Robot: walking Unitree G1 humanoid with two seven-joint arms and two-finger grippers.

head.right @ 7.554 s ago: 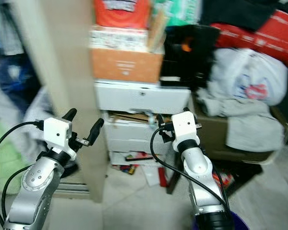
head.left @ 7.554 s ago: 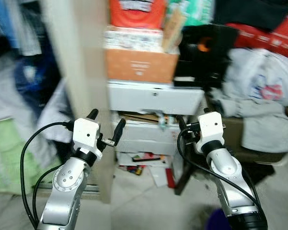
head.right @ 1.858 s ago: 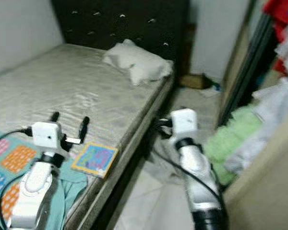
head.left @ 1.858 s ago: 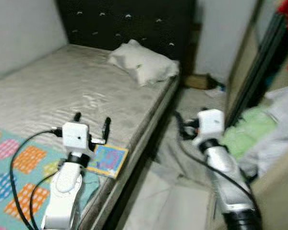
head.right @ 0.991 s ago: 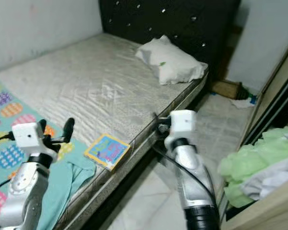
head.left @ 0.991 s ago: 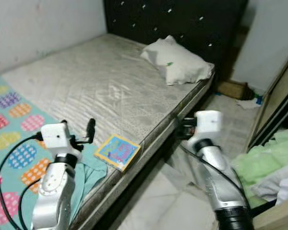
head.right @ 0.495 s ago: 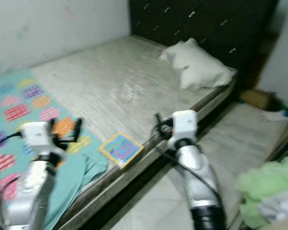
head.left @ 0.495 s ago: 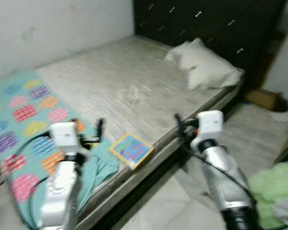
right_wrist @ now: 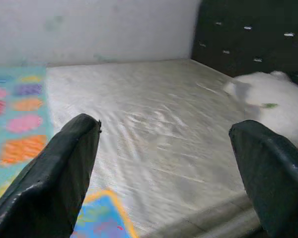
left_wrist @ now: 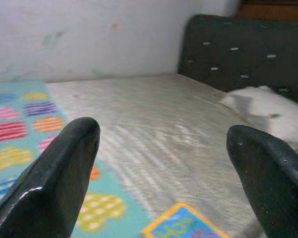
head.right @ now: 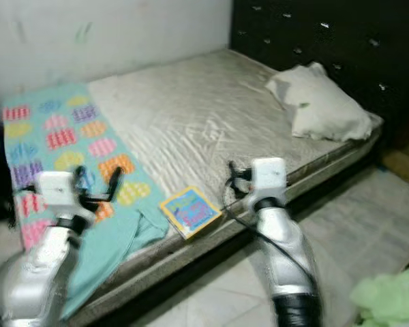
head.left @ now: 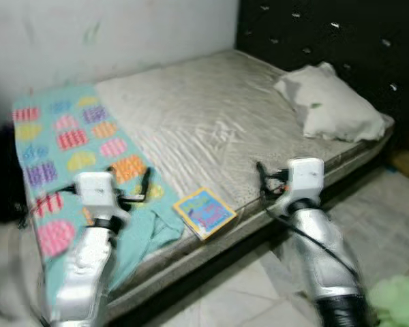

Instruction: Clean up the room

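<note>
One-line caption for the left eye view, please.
Both grippers, left and right, open over the bed edge beside a colourful book.

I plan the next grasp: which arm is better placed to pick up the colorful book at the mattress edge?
Probably the right. The book lies between both open grippers, but the right gripper looks slightly nearer it than the left gripper.

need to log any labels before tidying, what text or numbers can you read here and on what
None can be read.
Book at the mattress edge: the cover carries some print, but it is too blurred to make out.
Blanket: coloured patches only, no words.
Pillow: a small green mark, not text.
</note>
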